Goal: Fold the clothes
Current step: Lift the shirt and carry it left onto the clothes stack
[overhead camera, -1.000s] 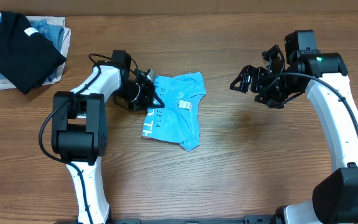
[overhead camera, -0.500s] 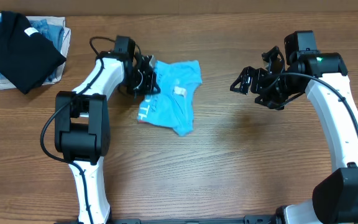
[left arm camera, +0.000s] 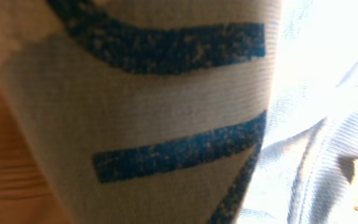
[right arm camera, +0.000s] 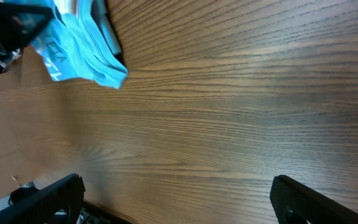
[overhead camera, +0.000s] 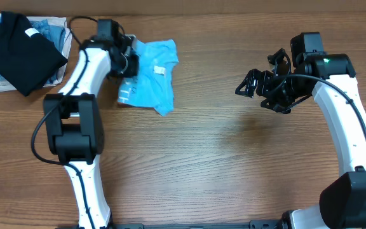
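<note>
Far left, black folded shirt (overhead camera: 18, 51) tops a stack at the table (overhead camera: 221, 165) corner; just right of it, your left gripper (overhead camera: 128, 63) clenched on the t-shirt (overhead camera: 152, 79) edge, the blue bundle lying near the stack; if you mean to set it on that pile, lift it clear first so the trailing corner does not drag and unfold; right gripper (overhead camera: 256, 84) spread wide, empty, well apart.

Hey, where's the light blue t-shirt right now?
Overhead view, upper left: the light blue t-shirt lies crumpled on the table, its left edge gripped by the left gripper, with the black folded shirt further left.
</note>
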Tool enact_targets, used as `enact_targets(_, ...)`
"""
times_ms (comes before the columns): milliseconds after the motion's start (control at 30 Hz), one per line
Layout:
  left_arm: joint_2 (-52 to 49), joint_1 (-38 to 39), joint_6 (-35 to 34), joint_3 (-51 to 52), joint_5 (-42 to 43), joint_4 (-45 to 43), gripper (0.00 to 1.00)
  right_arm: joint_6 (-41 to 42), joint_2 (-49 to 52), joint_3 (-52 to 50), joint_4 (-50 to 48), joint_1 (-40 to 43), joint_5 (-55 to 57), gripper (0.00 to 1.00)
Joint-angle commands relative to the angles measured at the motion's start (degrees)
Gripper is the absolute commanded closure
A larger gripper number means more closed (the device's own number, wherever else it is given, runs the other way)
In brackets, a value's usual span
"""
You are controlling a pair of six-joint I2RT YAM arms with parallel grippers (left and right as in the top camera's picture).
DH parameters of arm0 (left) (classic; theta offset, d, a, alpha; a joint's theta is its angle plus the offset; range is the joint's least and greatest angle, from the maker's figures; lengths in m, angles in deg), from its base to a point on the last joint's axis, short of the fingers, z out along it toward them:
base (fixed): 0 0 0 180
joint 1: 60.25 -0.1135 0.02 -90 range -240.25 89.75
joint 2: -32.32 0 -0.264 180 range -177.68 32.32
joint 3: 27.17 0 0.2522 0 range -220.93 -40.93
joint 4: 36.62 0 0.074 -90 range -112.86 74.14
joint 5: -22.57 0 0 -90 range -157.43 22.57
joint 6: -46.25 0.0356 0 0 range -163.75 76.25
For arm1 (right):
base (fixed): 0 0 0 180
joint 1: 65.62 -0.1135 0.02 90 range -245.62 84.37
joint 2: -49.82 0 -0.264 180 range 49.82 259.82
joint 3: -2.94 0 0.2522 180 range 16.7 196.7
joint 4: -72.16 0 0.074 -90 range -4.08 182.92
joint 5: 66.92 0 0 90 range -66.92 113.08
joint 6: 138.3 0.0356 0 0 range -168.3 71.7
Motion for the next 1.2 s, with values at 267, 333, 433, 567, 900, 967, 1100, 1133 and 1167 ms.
enact_targets(267, -0.37, -3.58, 5.57, -13.22, -8.96, 3.02, 0.96, -0.11, -0.15, -0.2, 1.14, -0.24, 0.37, 0.0)
enact_targets(333, -0.37, -3.96, 5.57, -15.02, -10.43, 3.19, 0.96, -0.11, -0.15, -0.2, 1.38, -0.24, 0.37, 0.0)
enact_targets(433, -0.37, -4.63, 6.4, -18.18, -12.33, 3.58, 0.96, -0.09, -0.15, -0.2, 1.73, -0.24, 0.37, 0.0)
enact_targets(567, -0.37, -5.9, 7.06, -23.21, -14.23, 5.49, 0.96, -0.09, -0.15, -0.2, 2.34, -0.24, 0.37, 0.01)
enact_targets(900, -0.26, -12.11, 6.01, -30.6, -13.09, 9.46, 0.96, -0.07, -0.15, -0.2, 2.86, -0.24, 0.37, 0.01)
enact_targets(967, -0.26, -13.35, 4.76, -30.6, -12.37, 9.44, 0.96, 0.11, -0.15, -0.2, 2.84, -0.24, 0.37, 0.0)
enact_targets(1100, -0.26, -16.31, 2.86, -30.62, -9.11, 9.09, 0.96, 0.13, -0.15, -0.2, 2.84, -0.24, 0.37, 0.01)
enact_targets(1133, -0.22, -16.98, 2.62, -30.67, -8.52, 8.96, 0.96, 0.13, -0.15, -0.2, 2.84, -0.24, 0.37, 0.01)
enact_targets(1167, -0.2, -17.59, 2.05, -30.69, -8.26, 8.83, 0.96, 0.13, -0.15, -0.2, 2.84, -0.24, 0.35, 0.01)
